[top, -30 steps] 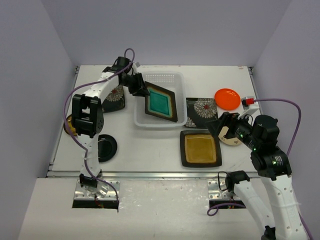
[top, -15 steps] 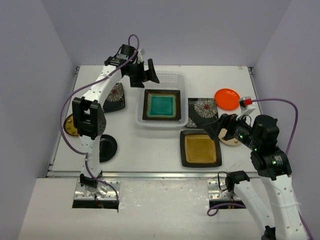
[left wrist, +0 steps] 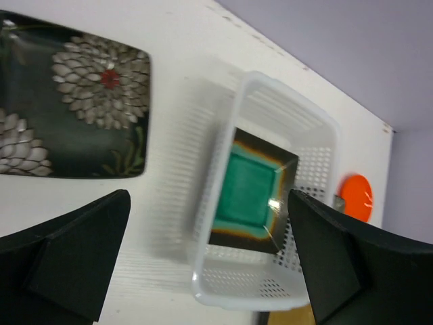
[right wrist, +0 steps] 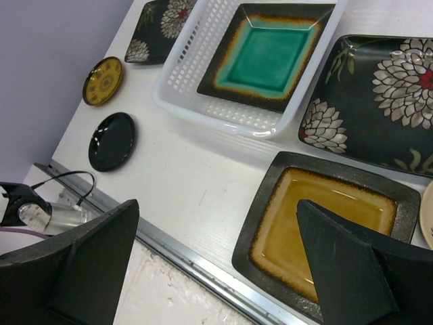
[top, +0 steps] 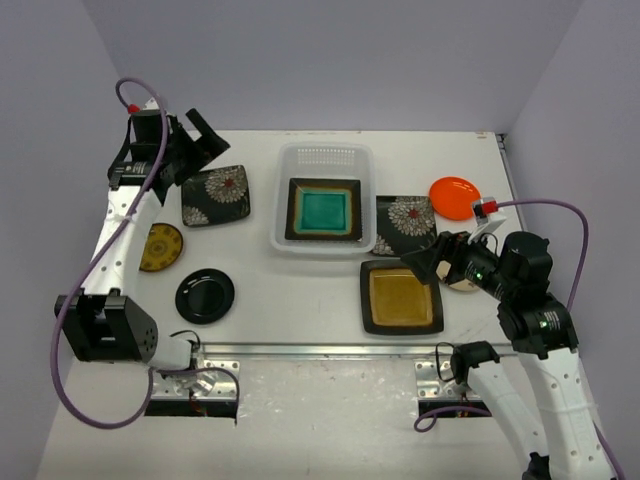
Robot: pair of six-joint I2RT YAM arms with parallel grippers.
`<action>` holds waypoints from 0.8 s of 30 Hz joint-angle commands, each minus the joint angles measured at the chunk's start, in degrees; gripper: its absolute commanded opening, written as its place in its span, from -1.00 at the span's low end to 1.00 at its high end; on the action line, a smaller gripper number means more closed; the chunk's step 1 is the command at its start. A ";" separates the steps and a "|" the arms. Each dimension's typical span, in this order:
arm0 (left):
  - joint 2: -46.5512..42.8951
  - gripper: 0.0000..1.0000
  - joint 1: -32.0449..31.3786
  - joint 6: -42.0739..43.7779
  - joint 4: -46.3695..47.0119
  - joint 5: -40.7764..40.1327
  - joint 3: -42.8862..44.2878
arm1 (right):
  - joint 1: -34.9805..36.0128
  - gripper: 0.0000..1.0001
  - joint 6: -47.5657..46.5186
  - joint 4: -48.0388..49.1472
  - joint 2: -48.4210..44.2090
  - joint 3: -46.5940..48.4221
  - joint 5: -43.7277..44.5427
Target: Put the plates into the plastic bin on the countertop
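The plastic bin [top: 283,215] stands at the back middle of the countertop [top: 290,290], and a teal square plate [top: 322,209] lies flat in it. My left gripper [top: 190,150] hangs open and empty at the back left, above a flowered square plate [top: 215,195]. In the left wrist view the bin [left wrist: 203,284] and the teal plate [left wrist: 250,189] lie past the left gripper [left wrist: 208,196]. My right gripper [right wrist: 218,203] is open and empty over the back right corner of the amber square plate [right wrist: 325,230]. A second flowered plate [top: 404,225] lies right of the bin.
Round plates lie around: an orange one [top: 454,197] at the back right, a patterned yellow one [top: 160,247] and a black one [top: 204,296] on the left. A beige one [top: 465,282] is mostly hidden under my right arm. A metal rail [right wrist: 169,244] runs along the front edge.
My left gripper opened and let go of the teal plate, which now lies flat in the bin. The left arm swung away to the back left. The right arm barely moved.
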 commanded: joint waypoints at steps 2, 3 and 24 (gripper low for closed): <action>6.92 1.00 4.05 0.58 0.14 0.85 -1.27 | -0.24 0.98 -1.52 2.96 -0.93 -0.43 -1.04; 6.78 1.00 4.05 1.11 0.27 1.37 -1.94 | -0.24 0.98 -1.53 3.26 -1.00 -0.87 -1.12; -19.23 1.00 -58.86 -31.91 49.06 -20.91 -59.44 | -0.24 0.97 2.61 0.66 -4.35 -1.31 10.76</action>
